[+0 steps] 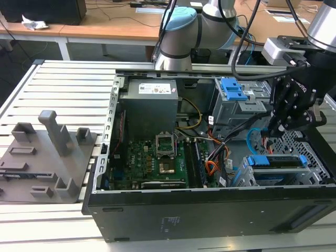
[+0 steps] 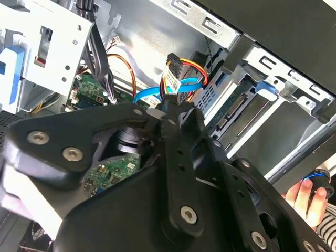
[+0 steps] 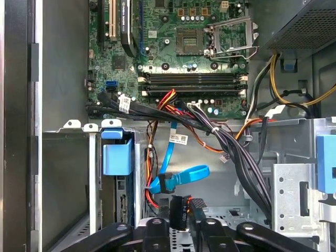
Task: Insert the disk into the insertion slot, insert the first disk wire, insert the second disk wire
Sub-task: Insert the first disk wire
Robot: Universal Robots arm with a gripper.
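While the disk (image 1: 278, 160) lies nearby, the hand (image 2: 172, 106) is part open at the first disk wire (image 2: 172, 72).

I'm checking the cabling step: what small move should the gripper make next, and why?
Probably close the gripper on the plug of the first disk wire. It appears part open around the dark plug of the first disk wire. The disk already lies in the insertion slot, and the plug hangs apart from it.
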